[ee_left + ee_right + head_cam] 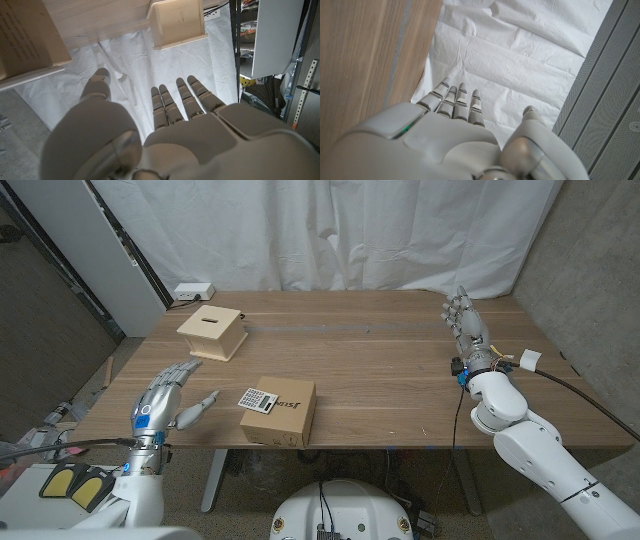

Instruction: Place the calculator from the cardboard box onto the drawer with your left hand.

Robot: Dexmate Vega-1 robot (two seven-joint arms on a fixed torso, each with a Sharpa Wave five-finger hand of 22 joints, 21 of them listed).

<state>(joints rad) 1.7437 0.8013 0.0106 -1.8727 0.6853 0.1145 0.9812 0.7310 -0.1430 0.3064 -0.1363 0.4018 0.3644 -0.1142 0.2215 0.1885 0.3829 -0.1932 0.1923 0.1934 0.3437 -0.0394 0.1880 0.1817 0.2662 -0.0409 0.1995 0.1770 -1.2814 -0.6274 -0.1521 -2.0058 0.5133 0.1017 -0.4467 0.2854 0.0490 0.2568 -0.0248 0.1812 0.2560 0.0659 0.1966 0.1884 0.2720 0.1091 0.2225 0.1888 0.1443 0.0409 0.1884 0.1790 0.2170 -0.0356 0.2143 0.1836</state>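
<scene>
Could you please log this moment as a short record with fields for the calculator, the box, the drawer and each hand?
calculator: lies on top of the cardboard box, at its left end, not yet moved
cardboard box: near the table's front edge, left of centre
drawer: small wooden unit, far left part of the table, nothing on it
left hand: open, fingers spread, left of the cardboard box, holds nothing
right hand: open, fingers up, at the table's right side, holds nothing
</scene>
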